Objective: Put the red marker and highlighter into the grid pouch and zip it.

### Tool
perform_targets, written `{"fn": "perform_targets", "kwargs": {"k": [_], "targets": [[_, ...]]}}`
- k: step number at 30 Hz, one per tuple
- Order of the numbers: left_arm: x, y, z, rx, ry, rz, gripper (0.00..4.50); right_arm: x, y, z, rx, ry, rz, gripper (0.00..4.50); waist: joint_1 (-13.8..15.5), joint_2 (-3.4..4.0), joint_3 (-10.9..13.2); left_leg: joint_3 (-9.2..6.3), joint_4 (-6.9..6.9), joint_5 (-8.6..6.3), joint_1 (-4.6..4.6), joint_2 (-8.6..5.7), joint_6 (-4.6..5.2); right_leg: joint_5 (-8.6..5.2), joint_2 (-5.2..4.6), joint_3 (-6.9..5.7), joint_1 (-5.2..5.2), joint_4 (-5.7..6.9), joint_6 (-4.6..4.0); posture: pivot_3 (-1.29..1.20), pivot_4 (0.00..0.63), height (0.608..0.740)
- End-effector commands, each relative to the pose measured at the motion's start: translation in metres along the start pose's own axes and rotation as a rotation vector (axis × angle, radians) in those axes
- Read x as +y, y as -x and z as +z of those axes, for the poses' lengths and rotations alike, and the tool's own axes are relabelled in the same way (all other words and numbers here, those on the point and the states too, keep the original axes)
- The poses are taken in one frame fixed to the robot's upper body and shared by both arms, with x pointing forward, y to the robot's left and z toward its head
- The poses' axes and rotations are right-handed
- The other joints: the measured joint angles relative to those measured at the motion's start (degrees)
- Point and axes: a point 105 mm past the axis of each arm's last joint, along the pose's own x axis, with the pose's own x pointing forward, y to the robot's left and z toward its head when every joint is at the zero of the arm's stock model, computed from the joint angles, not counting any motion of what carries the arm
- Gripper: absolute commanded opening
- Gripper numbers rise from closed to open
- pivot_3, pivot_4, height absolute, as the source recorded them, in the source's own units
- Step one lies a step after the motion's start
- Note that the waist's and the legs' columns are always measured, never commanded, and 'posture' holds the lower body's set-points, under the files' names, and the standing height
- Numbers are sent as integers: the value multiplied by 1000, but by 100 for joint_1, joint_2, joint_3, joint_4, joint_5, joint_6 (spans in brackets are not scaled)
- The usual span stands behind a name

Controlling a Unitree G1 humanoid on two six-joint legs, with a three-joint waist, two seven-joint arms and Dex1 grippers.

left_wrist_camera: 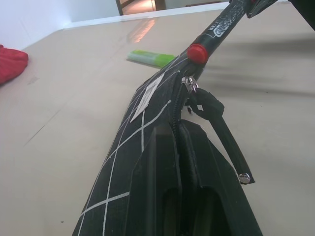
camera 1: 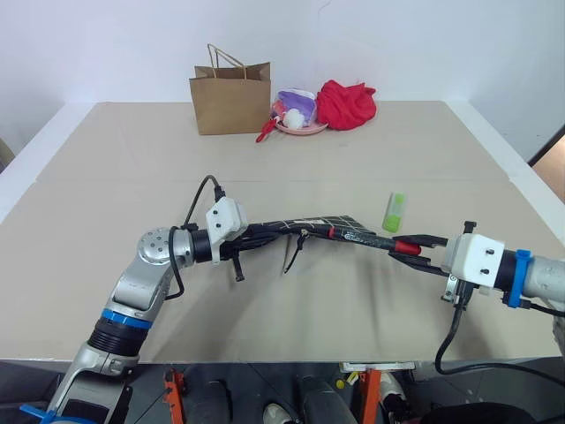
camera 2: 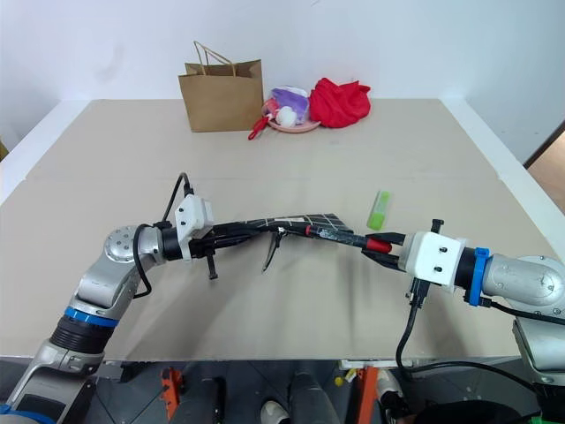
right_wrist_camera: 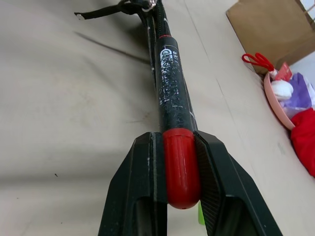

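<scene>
The grid pouch (camera 1: pixel 305 223), black with white lines, is held level above the table, one end pinched in my shut left gripper (camera 1: pixel 254 235). Its zipper pull (left_wrist_camera: pixel 222 135) hangs loose near the open end. The red marker (right_wrist_camera: pixel 171 83) lies level in the air, and my right gripper (right_wrist_camera: pixel 182 164) is shut on its red cap. The marker's far end, with a red tip (left_wrist_camera: pixel 197 52), touches the pouch's mouth beside the zipper slider. The light-green highlighter (camera 1: pixel 395 212) lies on the table just beyond the marker, apart from both grippers.
At the table's far edge stand a brown paper bag (camera 1: pixel 231 97), a pink dish (camera 1: pixel 300 129) with small items, red scissors (camera 1: pixel 265 133) and a red cloth bundle (camera 1: pixel 346 104). The beige table (camera 1: pixel 115 177) ends near on both sides.
</scene>
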Motion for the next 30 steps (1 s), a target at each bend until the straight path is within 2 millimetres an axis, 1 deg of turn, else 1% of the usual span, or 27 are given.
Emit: {"fn": "perform_targets", "kwargs": {"k": [1, 6, 16, 25, 30], "targets": [[-3, -1, 13, -42, -37, -13, 0, -7, 6, 9, -13, 45, -9, 522, 1, 0, 0, 0, 0, 0, 0, 0, 0, 0, 0, 0, 0, 0, 0, 0, 150, 740], [-3, -1, 12, -39, -35, -12, 0, -6, 8, 12, -25, 51, -11, 522, 4, 0, 0, 0, 1, 0, 0, 0, 0, 0, 0, 0, 1, 0, 0, 0, 150, 740], [-5, -3, 12, -46, -31, -17, 0, -9, 6, 1, 30, -4, -28, 522, 8, 0, 0, 0, 6, 0, 1, 0, 0, 2, 0, 0, 4, 0, 1, 0, 150, 740], [-7, -3, 11, -47, -24, -14, 0, -3, 3, -4, 75, -49, 27, 522, 9, 1, 0, 0, 7, 0, 1, 0, 0, 2, 0, 0, 5, 0, 1, 0, 150, 740], [-10, -6, 12, -54, -20, -20, 0, -2, -12, 4, 76, -88, 65, 522, 7, 2, -1, 0, 11, 0, 3, 0, 0, 4, 0, 0, 5, 1, 1, 0, 150, 740]]}}
